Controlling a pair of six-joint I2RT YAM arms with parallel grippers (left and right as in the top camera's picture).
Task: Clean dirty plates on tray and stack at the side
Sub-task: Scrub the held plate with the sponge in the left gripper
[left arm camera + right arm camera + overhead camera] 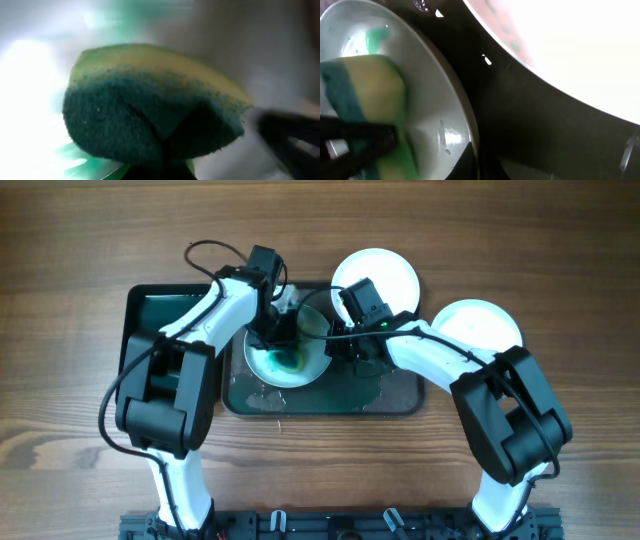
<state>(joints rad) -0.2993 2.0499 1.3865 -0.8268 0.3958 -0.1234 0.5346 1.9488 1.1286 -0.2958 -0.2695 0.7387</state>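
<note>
The dark grey tray (400, 395) lies under both grippers. It is the wet zone, so any runoff stays in it. Outboard of the left gripper (280, 335) sits the smaller black tray (150, 310) of green liquid, close by for re-dipping, I reckon.

The pale blue plate (262, 360) is on the big tray, directly beneath the left gripper and just inboard of the right gripper (345, 345). Teal smears cover its middle, so I judge scrubbing is under way and not finished. It is round, so it has no long axis. Its hollow faces up toward the left gripper, and in the right wrist view its rim looks raised on the right gripper's side.

One white plate (385, 270) lies just beyond the right gripper, overlapping the tray's far edge. A second white plate (480, 325) sits off the tray on the table (560, 260), well outboard of the right gripper. That looks like the stacking spot.

The left gripper is clamped on the sponge (150, 110), which creases at the pinch. The sponge's long axis runs across the fingers, yellow side above the green scouring side.

The right gripper sits at the plate's rim, probably to steady it. Its fingers are shut.
</note>
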